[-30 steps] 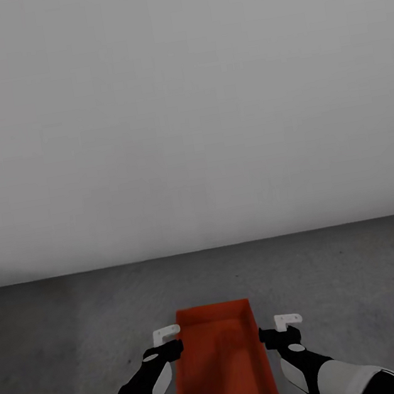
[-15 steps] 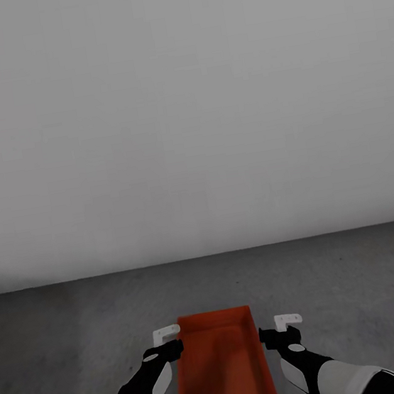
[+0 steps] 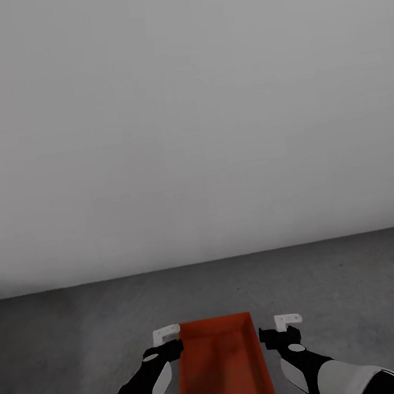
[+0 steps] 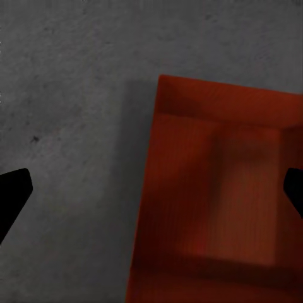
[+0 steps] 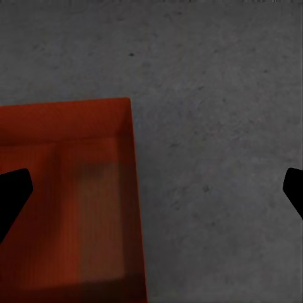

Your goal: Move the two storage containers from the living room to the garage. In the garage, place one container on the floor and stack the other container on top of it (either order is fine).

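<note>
A bin lies on the dark concrete floor between the two arms, long side running from near to far; its near end is cut off by the head view's lower edge; it is orange-red, open-topped and holds nothing. Past it the floor runs to a plain pale wall.

From the head view the left pincer sits just beside the bin's far-left corner and the right pincer off its far-right corner with a strip of floor between; both point downwards; from this angle I cannot tell how their jaws stand.

The wrist views settle that; in the left wrist view the left pincer has its dark fingertips at opposite edges of the picture, spread wide and gripping nothing, one over bare floor, the other over the bin; the bin's ribbed bottom and a corner of its low wall show here, which the head view blurs.

In the right wrist view the right pincer is likewise spread wide and grips nothing; one fingertip lies over the bin, the other over speckled floor; a corner of the bin's rim shows plainly against the concrete.
</note>
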Controlling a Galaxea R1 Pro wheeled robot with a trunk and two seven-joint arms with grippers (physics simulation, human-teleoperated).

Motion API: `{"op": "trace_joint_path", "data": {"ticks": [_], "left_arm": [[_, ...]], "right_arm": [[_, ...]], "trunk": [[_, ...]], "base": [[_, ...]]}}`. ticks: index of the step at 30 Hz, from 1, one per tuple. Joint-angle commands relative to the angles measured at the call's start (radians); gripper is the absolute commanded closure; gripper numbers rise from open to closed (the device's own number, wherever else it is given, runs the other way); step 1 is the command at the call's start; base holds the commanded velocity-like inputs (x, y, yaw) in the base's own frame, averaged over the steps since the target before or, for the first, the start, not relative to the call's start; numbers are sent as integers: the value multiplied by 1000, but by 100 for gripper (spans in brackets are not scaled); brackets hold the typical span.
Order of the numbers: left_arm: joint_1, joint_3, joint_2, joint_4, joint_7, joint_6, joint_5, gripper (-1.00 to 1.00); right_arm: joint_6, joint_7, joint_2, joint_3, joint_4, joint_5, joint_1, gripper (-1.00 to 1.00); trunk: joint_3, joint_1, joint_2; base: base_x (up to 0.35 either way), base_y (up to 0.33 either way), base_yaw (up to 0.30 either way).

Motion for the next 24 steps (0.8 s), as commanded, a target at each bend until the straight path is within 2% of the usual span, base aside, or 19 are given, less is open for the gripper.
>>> {"op": "trace_joint_path", "data": {"ticks": [1,24], "left_arm": [[0,1,0,-2,2,5,10,-100],[0,1,0,-2,2,4,10,-100]], "right_arm": [[-2,-3,0,8,0,-8,0,-100],[-2,-3,0,8,0,-8,-1,-100]], "trunk": [[3,-4,7],[76,-92,168]], "base": [[0,0,0],[0,0,0]]}}
